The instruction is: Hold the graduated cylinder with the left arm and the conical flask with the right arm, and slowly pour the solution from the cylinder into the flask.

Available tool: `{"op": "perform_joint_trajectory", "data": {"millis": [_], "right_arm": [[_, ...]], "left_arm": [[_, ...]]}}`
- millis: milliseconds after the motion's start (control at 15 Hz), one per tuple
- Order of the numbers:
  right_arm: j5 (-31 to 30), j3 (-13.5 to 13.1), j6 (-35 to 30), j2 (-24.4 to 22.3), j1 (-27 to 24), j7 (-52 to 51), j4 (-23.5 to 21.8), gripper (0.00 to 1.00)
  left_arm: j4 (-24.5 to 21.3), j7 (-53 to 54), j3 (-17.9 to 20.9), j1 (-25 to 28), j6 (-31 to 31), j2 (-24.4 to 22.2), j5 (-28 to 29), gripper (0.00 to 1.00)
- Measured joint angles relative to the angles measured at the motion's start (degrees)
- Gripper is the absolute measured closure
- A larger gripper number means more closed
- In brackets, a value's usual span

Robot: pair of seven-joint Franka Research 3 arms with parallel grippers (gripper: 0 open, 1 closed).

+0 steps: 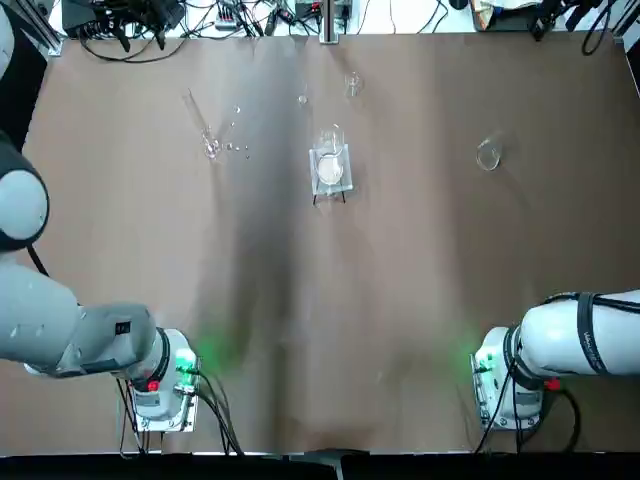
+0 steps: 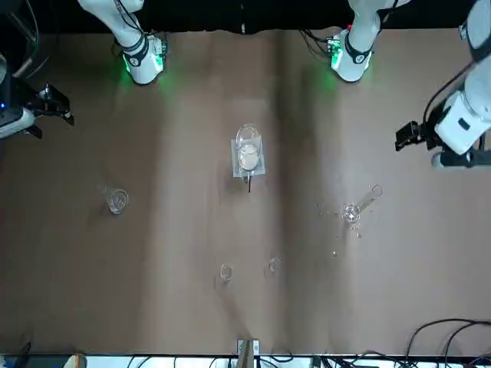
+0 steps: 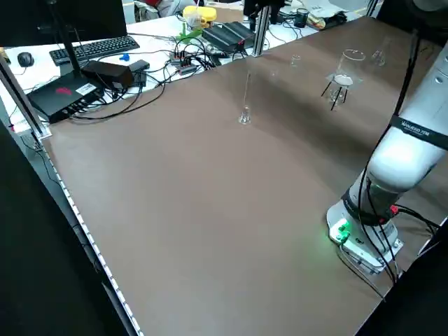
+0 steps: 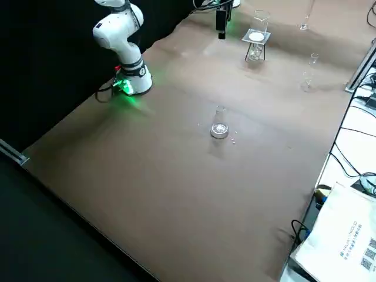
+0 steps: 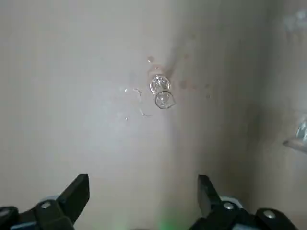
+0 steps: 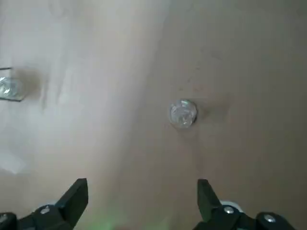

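My left gripper (image 5: pixel 143 191): fingers spread wide, holding nothing, hanging high over the brown table (image 1: pixel 400 290). Its wrist view looks straight down the graduated cylinder (image 5: pixel 162 93), showing only its round mouth and foot.

My right gripper (image 6: pixel 142 194): fingers also spread wide and bare, high over the table. Its wrist view looks down into the conical flask (image 6: pixel 183 113), a round rim over a wider clear body.

Landmark: the clear vessel (image 1: pixel 330 150) on the black-legged stand (image 1: pixel 330 175), mid-table on the far half.

Graduated cylinder (image 1: pixel 200 122): standing upright on its foot to my left of the stand, well apart from it. The left side view shows what the wrist view cannot: a long, thin, clear tube (image 3: pixel 246 98). I cannot tell from any view whether liquid is inside. Tiny clear glass bits (image 1: pixel 237 148) lie scattered just beside its foot, on the stand's side.

Conical flask (image 1: pixel 488 155): upright to my right of the stand, well apart; small, clear, contents not discernible.

Vessel on the stand: a white patch shows at its base, perhaps the stand's plate rather than contents.

Beyond the stand: two small clear glass pieces (image 2: pixel 225 273) and (image 2: pixel 273 265), standing near each other towards the far edge.

Arm bases (image 1: pixel 165 385) and (image 1: pixel 505 375): at the near edge, green lights lit.
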Motion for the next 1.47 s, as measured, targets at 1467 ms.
{"op": "perform_joint_trajectory", "data": {"millis": [1467], "right_arm": [[29.2, -0.3, -3.2, 21.0, -21.8, -79.3, -0.8, 0.0]], "left_arm": [[6.0, 85.0, 0.0, 20.3, 9.0, 23.6, -29.7, 0.0]]}}
